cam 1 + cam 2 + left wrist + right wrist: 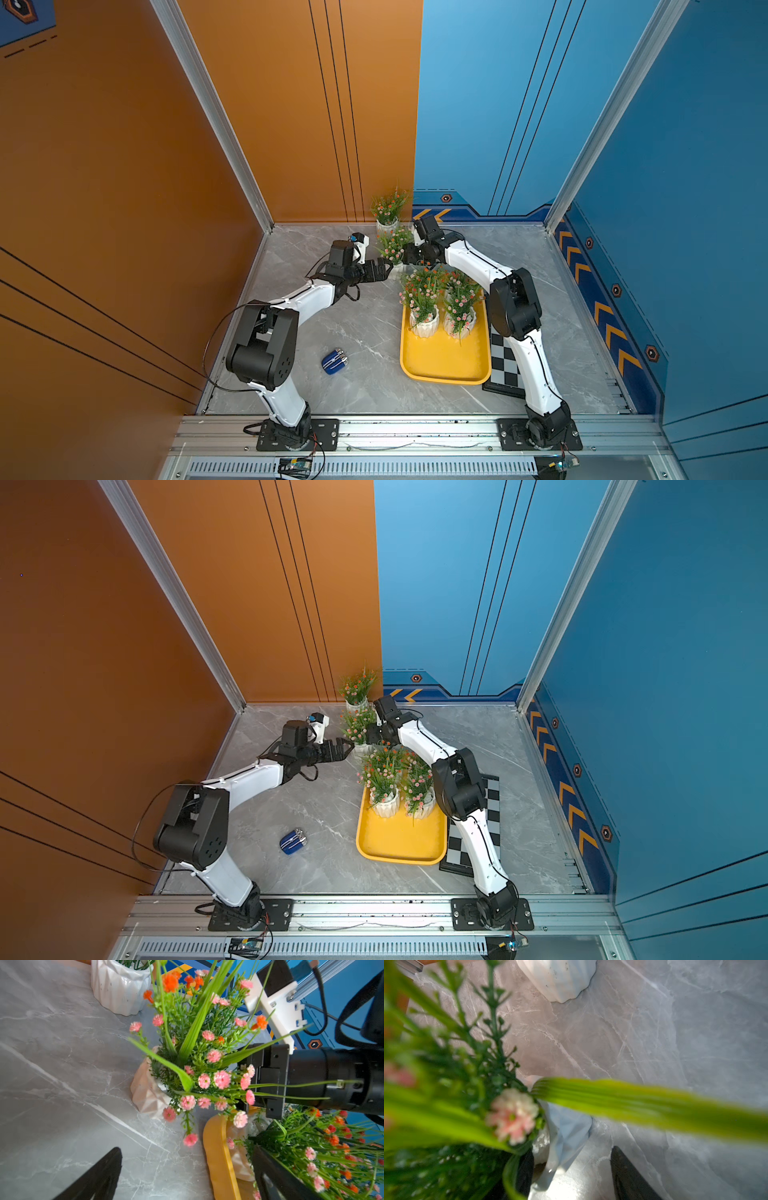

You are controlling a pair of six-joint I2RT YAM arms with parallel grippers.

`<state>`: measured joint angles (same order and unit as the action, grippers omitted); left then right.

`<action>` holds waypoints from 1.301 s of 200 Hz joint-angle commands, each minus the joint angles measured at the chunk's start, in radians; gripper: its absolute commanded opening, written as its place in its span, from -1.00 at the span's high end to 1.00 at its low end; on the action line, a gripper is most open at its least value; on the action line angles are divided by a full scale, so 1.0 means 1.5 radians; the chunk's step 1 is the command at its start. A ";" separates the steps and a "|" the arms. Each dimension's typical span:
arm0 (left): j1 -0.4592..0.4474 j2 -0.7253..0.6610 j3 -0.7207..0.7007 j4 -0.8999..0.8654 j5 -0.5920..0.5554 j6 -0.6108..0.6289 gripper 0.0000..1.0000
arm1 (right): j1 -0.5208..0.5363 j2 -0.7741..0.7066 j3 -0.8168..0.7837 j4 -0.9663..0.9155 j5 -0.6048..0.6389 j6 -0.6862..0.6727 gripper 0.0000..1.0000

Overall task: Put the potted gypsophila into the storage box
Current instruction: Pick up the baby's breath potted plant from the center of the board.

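Note:
The storage box is a shallow yellow tray, and several potted gypsophila stand at its far end. Another potted gypsophila stands on the table just behind the tray. My right gripper is open astride this pot's white wall: one finger sits by the foliage, the other stands apart from the wall outside. My left gripper is open beside the same pot, holding nothing. One more potted gypsophila stands by the back wall.
A blue pouch with metal tips lies on the marble table left of the tray. A black-and-white chequered board lies right of the tray, under my right arm. Wall panels enclose the table at the back and on both sides.

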<state>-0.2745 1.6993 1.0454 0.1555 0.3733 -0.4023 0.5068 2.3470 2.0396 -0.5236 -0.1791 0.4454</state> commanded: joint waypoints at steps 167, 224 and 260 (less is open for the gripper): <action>-0.055 -0.053 0.008 -0.119 -0.180 0.103 -0.97 | 0.019 0.083 0.102 -0.070 0.068 0.018 0.73; -0.055 -0.058 0.008 -0.128 -0.187 0.102 -0.97 | 0.022 0.067 0.108 -0.088 0.097 0.016 1.00; -0.055 -0.088 0.000 -0.144 -0.205 0.101 -0.97 | 0.021 0.038 0.110 -0.089 0.114 0.013 1.00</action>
<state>-0.3542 1.6215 1.0454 -0.0200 0.1040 -0.2653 0.5396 2.4348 2.1971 -0.5755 -0.0711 0.4717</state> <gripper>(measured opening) 0.984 0.118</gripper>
